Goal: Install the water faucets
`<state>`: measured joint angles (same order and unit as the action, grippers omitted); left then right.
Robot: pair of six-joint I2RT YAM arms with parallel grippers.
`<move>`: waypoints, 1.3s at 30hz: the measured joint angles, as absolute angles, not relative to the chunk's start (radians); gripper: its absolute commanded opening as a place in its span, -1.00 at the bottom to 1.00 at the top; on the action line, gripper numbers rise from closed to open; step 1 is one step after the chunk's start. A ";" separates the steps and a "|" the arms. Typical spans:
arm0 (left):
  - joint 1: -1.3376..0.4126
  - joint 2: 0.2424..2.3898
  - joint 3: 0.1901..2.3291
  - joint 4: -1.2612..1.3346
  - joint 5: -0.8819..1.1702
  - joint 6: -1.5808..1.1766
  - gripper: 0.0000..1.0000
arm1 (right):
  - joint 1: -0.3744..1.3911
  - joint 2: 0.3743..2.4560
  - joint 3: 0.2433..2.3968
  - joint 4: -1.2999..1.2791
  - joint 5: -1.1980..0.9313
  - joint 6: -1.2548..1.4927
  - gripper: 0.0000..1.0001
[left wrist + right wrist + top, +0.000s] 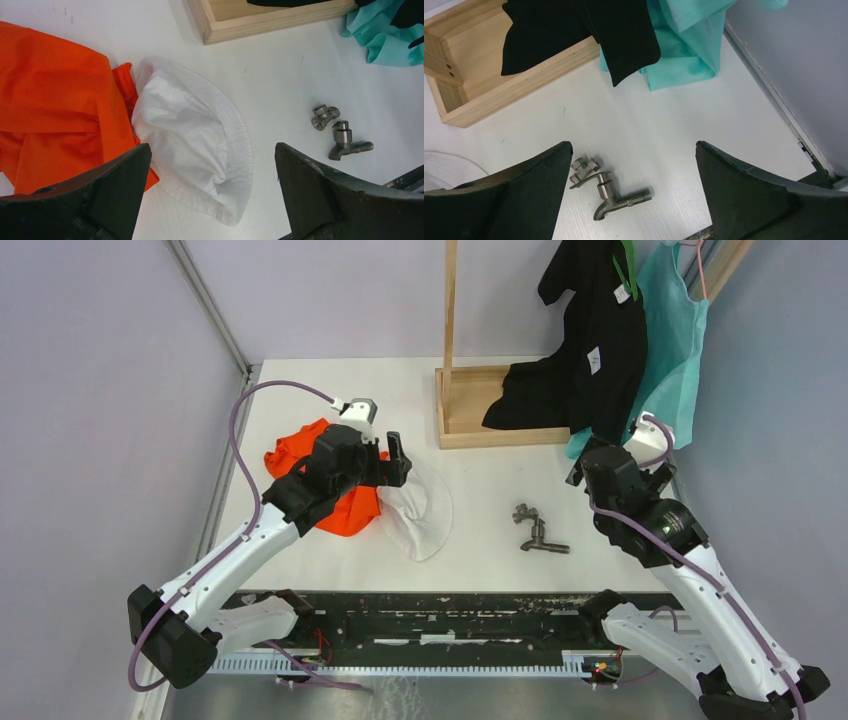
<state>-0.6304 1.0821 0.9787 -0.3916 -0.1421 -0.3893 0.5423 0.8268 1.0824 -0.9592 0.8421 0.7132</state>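
Observation:
Two grey metal pieces of the water faucets lie loose on the white table, right of centre: a tap body with a bent spout (pixel 541 540) and a small tee-shaped fitting (pixel 524 512) just behind it. In the right wrist view the tap (pixel 616 197) and fitting (pixel 585 167) lie below and left of centre, close to the left finger (pixel 524 195). My right gripper (pixel 634 145) hangs open and empty above them. The left wrist view has the tap (pixel 345 142) and fitting (pixel 325 116) at far right. My left gripper (pixel 211 147) is open over a white hat, holding nothing.
A white bucket hat (pixel 420 510) overlaps an orange cloth (pixel 335 490) at the left. A wooden stand with a frame base (pixel 470 430) stands at the back, with a black garment (pixel 590 340) and a teal one (pixel 670 330) hanging. Grey walls close both sides.

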 measured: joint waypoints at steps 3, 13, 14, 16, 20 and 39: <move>-0.630 1.082 0.979 -0.391 -0.153 -0.390 0.99 | 0.542 0.825 1.082 -0.958 0.842 0.714 1.00; -0.630 1.080 0.979 -0.390 -0.155 -0.390 0.99 | 0.542 0.811 1.066 -0.949 0.831 0.714 1.00; -0.630 1.079 0.979 -0.390 -0.155 -0.390 0.99 | 0.542 0.807 1.065 -0.947 0.830 0.714 1.00; -0.630 1.078 0.979 -0.389 -0.150 -0.390 0.99 | 0.542 0.800 1.061 -0.939 0.823 0.713 1.00; -0.637 1.070 0.958 -0.358 -0.087 -0.389 0.99 | 0.542 0.793 1.028 -0.905 0.783 0.689 0.98; -1.019 1.306 0.914 -0.255 -0.147 -0.453 0.99 | 0.537 1.193 0.802 -0.788 0.311 0.667 0.09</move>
